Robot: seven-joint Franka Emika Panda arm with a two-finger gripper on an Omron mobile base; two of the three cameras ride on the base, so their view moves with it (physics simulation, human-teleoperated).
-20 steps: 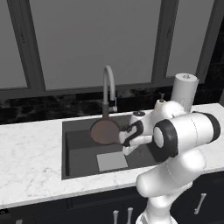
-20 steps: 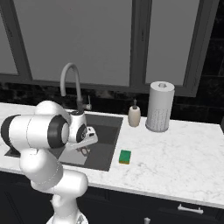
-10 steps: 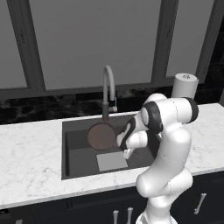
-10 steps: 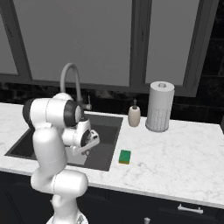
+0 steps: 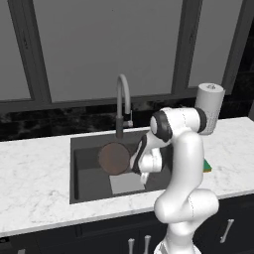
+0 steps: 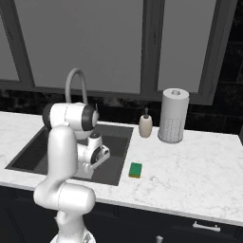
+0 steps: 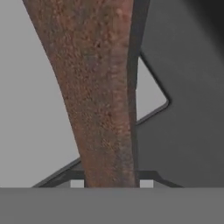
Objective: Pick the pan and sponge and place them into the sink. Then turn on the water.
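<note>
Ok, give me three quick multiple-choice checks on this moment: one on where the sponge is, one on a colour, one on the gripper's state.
1. Where is the sponge?
A. on the counter right of the sink
B. on the sink floor
C. on top of the paper towel roll

2. What colour is the sponge's top?
A. blue
B. green
C. white

3. What is the gripper doing?
A. open over the counter
B. shut on the pan by its handle
C. shut on the soap bottle

Answers:
1. A, it lies on the marble beside the basin's right edge.
2. B, the top face is green.
3. B, the hand view shows the brown handle running between the fingertips, above the sink.
</note>
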